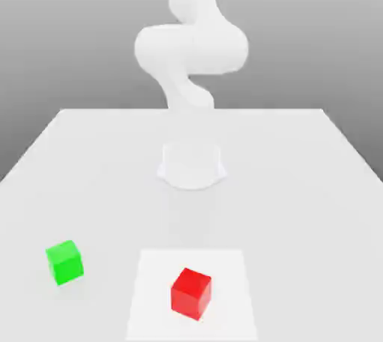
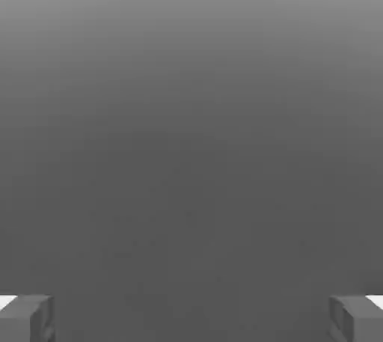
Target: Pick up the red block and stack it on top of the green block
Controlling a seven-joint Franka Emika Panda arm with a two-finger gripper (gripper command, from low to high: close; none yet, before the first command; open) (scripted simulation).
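A white table [image 1: 90,161] carries 2 cubes, with the white arm [image 1: 191,49] rising from its round base [image 1: 192,166] at the far middle. The red block [image 1: 191,292] sits near the front on a paler square patch [image 1: 149,295], at the exterior view's centre from left to right. The green block [image 1: 64,261] lies well apart to its left. Nothing stands between them. In the hand view the gripper [image 2: 191,318] has its 2 fingers [image 2: 26,316] spread fully wide, holding nothing, plain grey between them. No writing is visible.
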